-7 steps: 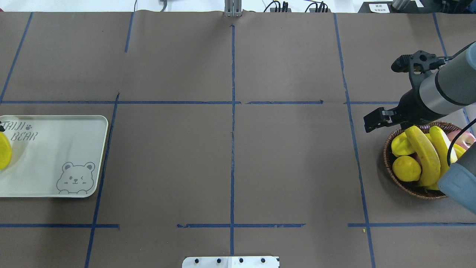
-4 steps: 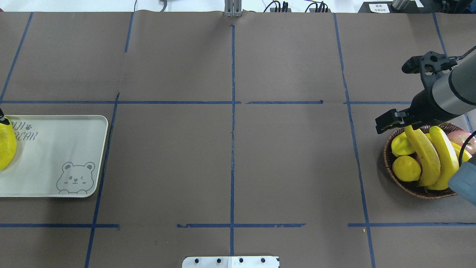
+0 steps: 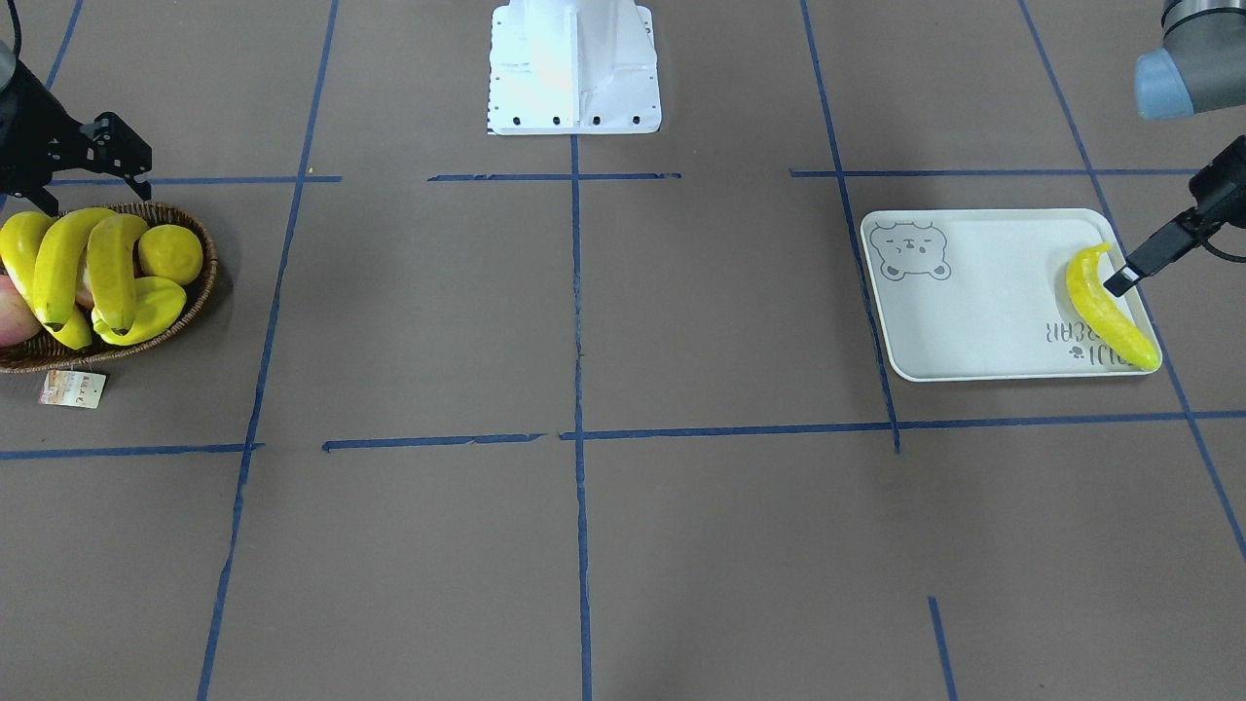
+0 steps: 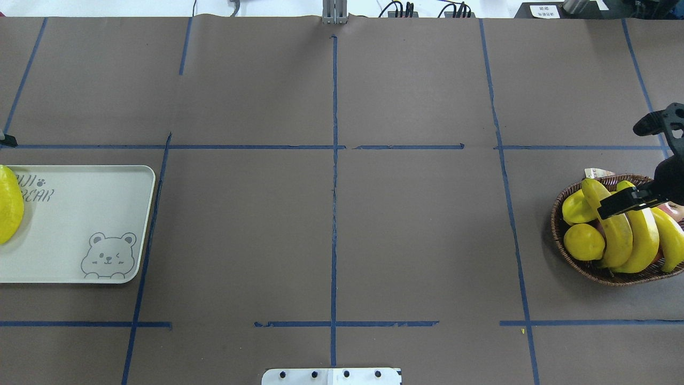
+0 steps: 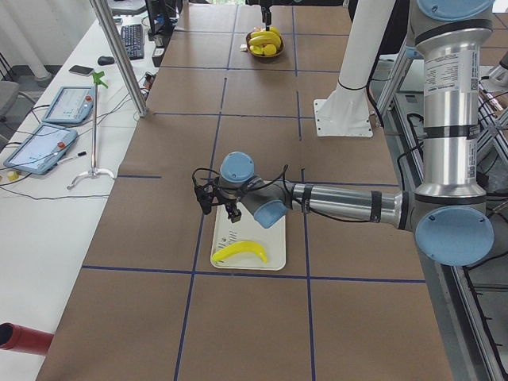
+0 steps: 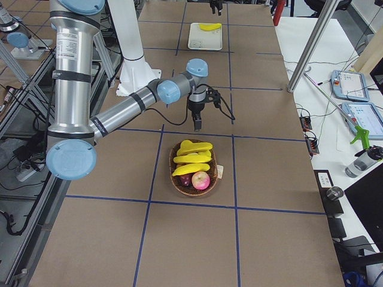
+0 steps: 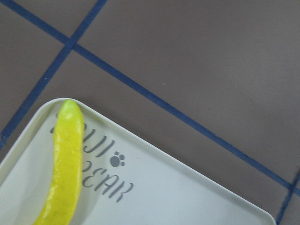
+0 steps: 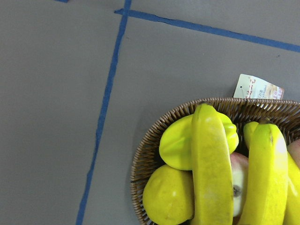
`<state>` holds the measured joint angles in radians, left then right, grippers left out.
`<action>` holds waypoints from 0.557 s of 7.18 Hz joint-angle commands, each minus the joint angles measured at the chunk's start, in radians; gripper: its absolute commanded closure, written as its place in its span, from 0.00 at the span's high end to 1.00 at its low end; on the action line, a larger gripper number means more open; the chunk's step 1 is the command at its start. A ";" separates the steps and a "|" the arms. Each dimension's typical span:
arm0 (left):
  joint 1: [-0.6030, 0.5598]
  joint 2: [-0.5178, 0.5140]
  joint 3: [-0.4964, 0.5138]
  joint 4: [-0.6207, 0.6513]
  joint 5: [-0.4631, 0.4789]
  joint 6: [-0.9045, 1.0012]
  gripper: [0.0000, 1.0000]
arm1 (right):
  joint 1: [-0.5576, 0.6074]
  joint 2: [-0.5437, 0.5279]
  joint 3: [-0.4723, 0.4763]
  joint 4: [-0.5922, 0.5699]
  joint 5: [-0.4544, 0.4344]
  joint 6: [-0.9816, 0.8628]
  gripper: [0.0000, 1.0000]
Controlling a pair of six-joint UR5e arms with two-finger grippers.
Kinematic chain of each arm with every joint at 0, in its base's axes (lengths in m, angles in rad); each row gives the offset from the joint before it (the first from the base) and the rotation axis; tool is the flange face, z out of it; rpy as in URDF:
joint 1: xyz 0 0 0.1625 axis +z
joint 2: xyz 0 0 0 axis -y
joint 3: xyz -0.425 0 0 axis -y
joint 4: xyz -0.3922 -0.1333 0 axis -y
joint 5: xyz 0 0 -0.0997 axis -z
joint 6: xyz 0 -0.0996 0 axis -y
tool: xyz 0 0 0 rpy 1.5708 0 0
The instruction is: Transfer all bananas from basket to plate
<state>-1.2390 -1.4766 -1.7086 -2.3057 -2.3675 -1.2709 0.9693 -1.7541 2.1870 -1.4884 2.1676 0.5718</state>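
Note:
One banana (image 3: 1105, 312) lies free along the outer short edge of the white bear plate (image 3: 983, 302), over its lettering; the left wrist view also shows this banana (image 7: 65, 168). My left gripper (image 5: 217, 209) hovers just past that edge, open and empty, one finger (image 3: 1149, 253) tipped near the banana's stem end. Three bananas (image 4: 614, 230) (image 4: 644, 240) (image 4: 674, 240) rest in the wicker basket (image 4: 558, 235) at the far right. My right gripper (image 4: 619, 171) hangs open and empty above the basket's far rim, holding nothing.
The basket also holds a yellow starfruit (image 4: 574, 206), a lemon (image 4: 583, 241) and a pink apple (image 6: 201, 180). Its paper tag (image 3: 73, 387) lies on the table beside it. Brown table with blue tape lines between basket and plate; robot base (image 3: 574, 68) at mid-table.
The left gripper has let the banana go onto the plate and drawn away from it. The right arm has swung back towards the right edge, over the basket.

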 commanded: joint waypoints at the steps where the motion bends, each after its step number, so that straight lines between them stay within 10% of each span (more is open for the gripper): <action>1: 0.000 0.001 -0.012 -0.001 -0.001 -0.002 1.00 | -0.039 -0.062 -0.035 0.181 -0.031 0.142 0.94; 4: 0.000 0.009 -0.009 -0.001 0.001 -0.002 1.00 | -0.170 -0.067 -0.076 0.181 -0.164 0.143 0.87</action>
<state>-1.2395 -1.4729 -1.7181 -2.3070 -2.3675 -1.2731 0.8231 -1.8174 2.1242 -1.3101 2.0302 0.7174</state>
